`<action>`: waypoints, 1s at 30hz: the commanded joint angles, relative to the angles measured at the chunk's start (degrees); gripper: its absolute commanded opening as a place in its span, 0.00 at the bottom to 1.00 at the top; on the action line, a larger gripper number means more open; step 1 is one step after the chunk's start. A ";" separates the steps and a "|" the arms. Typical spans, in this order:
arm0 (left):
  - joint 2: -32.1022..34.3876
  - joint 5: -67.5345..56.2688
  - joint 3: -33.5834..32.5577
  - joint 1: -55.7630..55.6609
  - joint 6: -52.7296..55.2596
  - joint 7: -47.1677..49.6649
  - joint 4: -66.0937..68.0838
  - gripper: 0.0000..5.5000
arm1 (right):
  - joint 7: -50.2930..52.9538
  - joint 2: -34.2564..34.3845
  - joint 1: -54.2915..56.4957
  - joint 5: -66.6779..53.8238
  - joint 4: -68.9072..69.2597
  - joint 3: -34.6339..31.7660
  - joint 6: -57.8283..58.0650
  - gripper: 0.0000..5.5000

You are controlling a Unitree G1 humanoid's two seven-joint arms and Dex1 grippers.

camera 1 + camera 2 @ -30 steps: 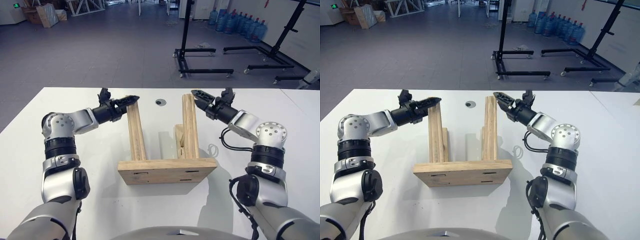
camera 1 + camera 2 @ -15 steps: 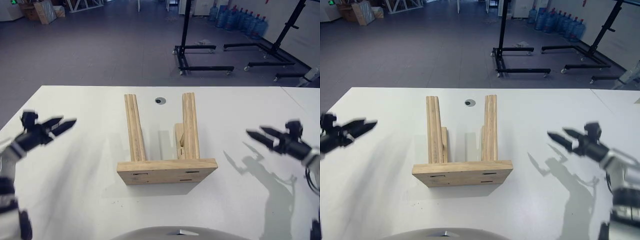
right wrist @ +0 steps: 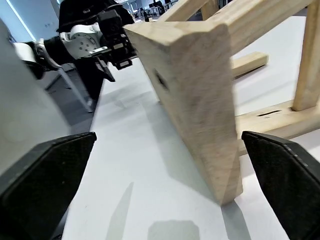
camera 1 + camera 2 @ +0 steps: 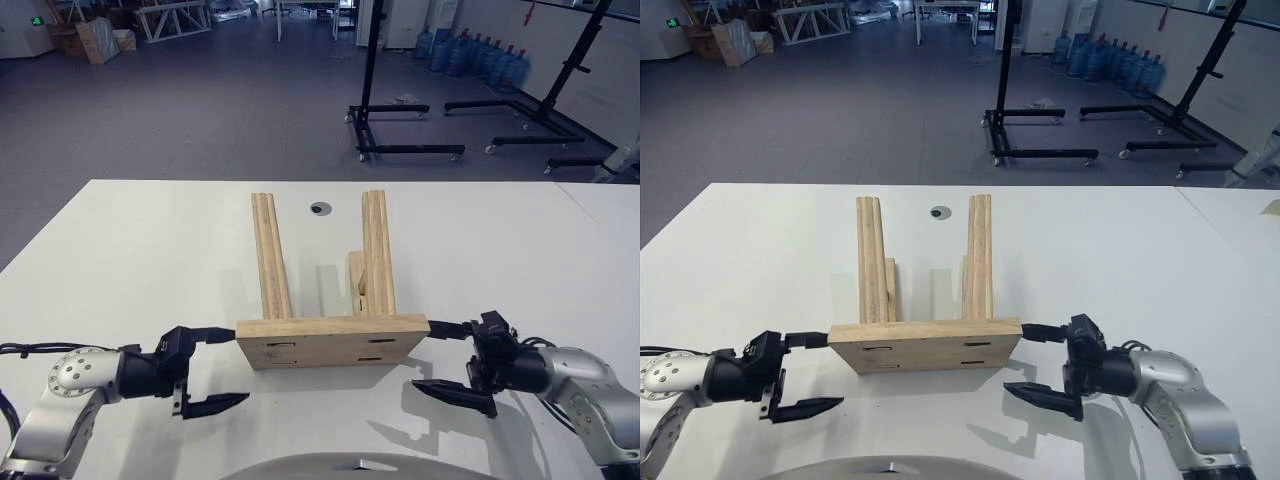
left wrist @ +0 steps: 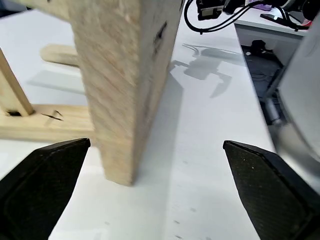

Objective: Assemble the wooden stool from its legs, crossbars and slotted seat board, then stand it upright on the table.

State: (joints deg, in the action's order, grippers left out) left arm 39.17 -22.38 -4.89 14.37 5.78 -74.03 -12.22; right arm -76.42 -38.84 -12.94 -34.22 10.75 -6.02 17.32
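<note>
White tabletop point(image 4: 120, 230) carries the stool point(image 4: 375, 260) on its side, seat board point(image 4: 330, 342) on edge nearest the robot, legs point(image 4: 270, 255) pointing away. Left gripper point(image 4: 228, 368) and right gripper point(image 4: 428, 357) gape at the board's ends (nothing clamped). Assembly looks finished; next both must close and tip it upright.

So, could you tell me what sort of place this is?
Likely a robotics lab in a warehouse-like hall: a wide grey floor, black wheeled stands, water jugs at the back, and a white table holding the stool.
</note>
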 commanded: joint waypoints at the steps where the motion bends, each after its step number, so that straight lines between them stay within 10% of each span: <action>1: -1.58 1.88 2.04 -4.53 -2.14 3.13 2.81 0.89 | 1.74 2.00 2.23 2.61 -2.38 2.96 -2.06 0.98; 6: -3.70 -0.01 4.65 -5.60 -1.09 4.88 2.50 0.86 | 2.70 4.51 3.74 1.99 -2.69 5.08 -2.36 0.98; 21: -3.13 -2.89 8.22 -9.88 7.33 4.81 5.04 0.42 | 2.71 5.54 7.28 0.61 -5.54 7.12 -0.29 0.46; 30: -2.76 -18.46 2.52 -18.38 33.73 11.47 -3.18 0.40 | 9.70 2.67 14.79 -13.11 2.10 4.40 22.84 0.39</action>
State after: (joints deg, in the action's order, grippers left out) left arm 38.26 -35.76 -1.27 -0.36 33.81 -67.16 -13.27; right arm -69.95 -37.34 -0.25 -43.09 10.23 -2.26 33.23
